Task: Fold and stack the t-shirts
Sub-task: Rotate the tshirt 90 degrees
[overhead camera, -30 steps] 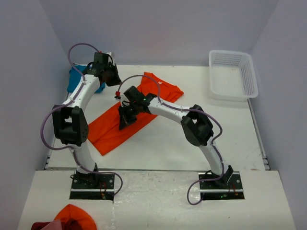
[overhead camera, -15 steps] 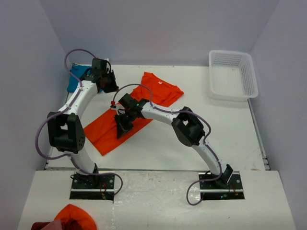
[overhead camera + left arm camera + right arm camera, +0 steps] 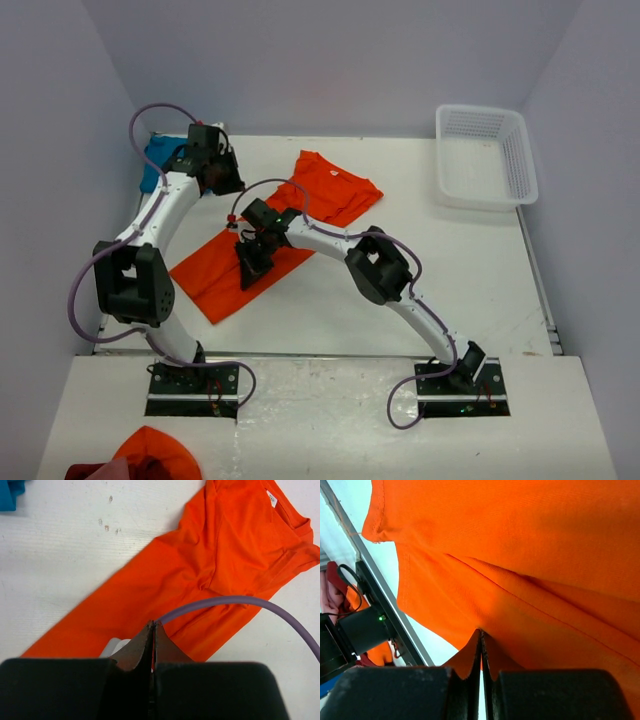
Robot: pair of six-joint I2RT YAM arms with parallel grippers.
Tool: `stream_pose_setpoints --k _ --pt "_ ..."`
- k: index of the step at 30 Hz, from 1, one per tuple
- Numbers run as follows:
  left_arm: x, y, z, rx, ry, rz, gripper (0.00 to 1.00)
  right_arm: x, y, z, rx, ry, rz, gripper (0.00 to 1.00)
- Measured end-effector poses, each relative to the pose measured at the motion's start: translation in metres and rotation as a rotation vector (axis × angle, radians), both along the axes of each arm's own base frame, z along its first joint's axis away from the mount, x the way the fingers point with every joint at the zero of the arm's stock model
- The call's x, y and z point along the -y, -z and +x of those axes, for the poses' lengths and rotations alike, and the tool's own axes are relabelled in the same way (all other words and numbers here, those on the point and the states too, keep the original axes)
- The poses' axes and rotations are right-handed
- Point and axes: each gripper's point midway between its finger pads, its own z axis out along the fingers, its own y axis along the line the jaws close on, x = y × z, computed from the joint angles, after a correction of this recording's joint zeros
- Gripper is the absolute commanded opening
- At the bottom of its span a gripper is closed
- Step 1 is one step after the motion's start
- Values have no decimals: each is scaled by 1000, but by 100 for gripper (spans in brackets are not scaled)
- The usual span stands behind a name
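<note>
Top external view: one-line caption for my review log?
Right gripper, shut, low over the diagonal orange t-shirt; left gripper shut beside it; teal t-shirt far left.

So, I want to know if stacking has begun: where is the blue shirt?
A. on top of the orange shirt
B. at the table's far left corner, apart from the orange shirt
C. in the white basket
B: the blue shirt sits at the far left, clear of the orange shirt, and the basket holds no cloth.

Light: you have bright, even light from above.
Shadows: you see soft, faint ones on the table.
Focus: your wrist views blur the near fingers.
</note>
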Motion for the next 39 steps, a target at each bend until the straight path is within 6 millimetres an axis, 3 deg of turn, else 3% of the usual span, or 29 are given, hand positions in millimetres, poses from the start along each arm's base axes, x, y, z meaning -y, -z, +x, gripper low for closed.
stream_pose_setpoints --k 6,17,22,27,33,39 --pt "1 2 -4 -8 5 -3 0 11 5 -4 3 48 -17 0" --pt "1 5 -7 -21 6 -2 0 110 6 -25 97 401 -221 0" --pt "1 9 -13 -35 13 -3 0 142 8 -28 83 547 -242 0" --pt "3 10 -17 -36 23 -12 0 185 11 -48 43 700 -232 0" --pt "12 15 -20 -47 57 -52 0 232 8 -67 33 871 -224 0" --pt "29 19 -21 -45 101 -73 0 269 4 -67 125 946 -340 0"
